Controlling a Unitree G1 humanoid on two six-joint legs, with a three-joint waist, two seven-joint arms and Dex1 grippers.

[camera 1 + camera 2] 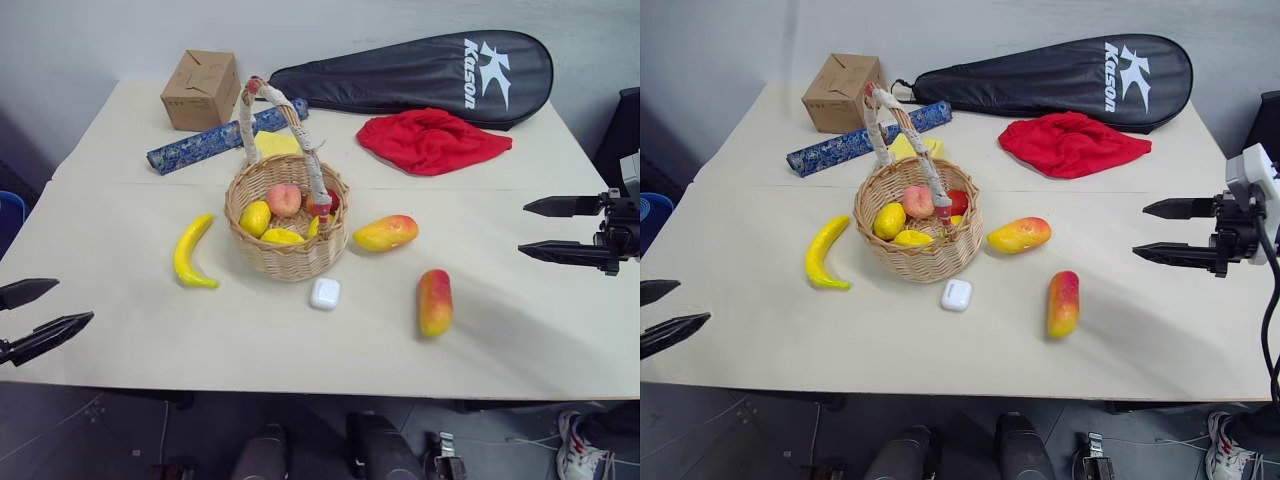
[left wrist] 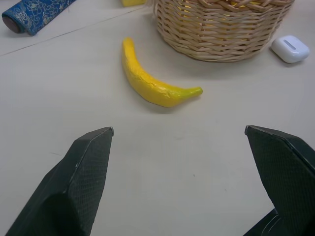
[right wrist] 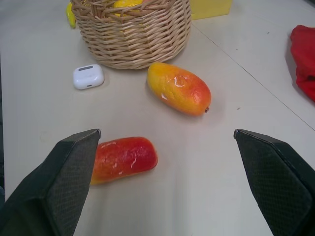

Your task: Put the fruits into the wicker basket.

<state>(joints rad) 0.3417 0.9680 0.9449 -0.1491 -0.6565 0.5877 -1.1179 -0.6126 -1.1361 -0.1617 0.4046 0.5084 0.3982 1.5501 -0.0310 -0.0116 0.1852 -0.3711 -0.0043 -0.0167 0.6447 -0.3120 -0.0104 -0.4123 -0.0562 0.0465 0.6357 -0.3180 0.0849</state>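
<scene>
Outside: one banana, two mangoes

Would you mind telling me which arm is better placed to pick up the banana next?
The left. The banana lies on the left of the wicker basket, ahead of the open left gripper, with bare table between. The right gripper faces the two mangoes right of the basket.

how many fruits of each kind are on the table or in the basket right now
banana: 1, on the table left of the wicker basket
mangoes: 2, on the table right of the basket
peach: 1, in the basket
lemons: 2 clearly seen in the basket
red fruit: 1, partly hidden behind the handle
another yellow fruit: 1, by the handle in the basket
total: 8
</scene>
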